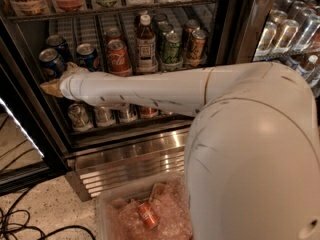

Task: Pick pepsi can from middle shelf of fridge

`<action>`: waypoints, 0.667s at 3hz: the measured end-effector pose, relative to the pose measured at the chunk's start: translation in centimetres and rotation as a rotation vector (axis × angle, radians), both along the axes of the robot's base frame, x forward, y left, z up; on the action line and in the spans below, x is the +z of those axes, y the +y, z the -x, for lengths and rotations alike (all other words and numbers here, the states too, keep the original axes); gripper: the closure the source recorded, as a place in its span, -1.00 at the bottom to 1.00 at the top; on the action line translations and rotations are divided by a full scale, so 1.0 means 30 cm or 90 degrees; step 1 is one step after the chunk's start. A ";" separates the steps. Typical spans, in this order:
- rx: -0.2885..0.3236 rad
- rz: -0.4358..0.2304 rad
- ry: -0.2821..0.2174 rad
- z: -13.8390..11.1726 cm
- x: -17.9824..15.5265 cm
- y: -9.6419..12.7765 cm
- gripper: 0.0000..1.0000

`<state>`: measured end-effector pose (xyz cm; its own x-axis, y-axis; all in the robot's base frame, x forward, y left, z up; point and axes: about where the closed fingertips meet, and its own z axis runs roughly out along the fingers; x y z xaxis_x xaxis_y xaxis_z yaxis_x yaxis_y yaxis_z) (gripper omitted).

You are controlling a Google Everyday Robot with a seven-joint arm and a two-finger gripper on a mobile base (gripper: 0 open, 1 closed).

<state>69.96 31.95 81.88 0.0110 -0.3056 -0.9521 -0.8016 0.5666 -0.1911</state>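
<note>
The fridge (pixel 130 159) stands open, and the white arm (pixel 150 89) reaches across to the frame's left. On the middle shelf (pixel 80 31) the pepsi can (pixel 51 63) stands unlifted at far left, 1 of 3 blue cans. The gripper (pixel 50 88) sits just below it; it is partly open. Grasping and lifting remain. Only the red Coca-Cola can (pixel 118 58) shows recognisable script.

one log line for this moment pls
stage: reaching | gripper: left end of middle shelf, in front of pepsi can | pepsi can: standing on shelf, not lifted | contact: cannot tell
</note>
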 end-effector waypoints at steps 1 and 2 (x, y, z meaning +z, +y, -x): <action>-0.047 -0.034 -0.006 -0.060 0.006 -0.012 -0.44; -0.108 -0.083 -0.021 -0.144 0.021 -0.005 -0.56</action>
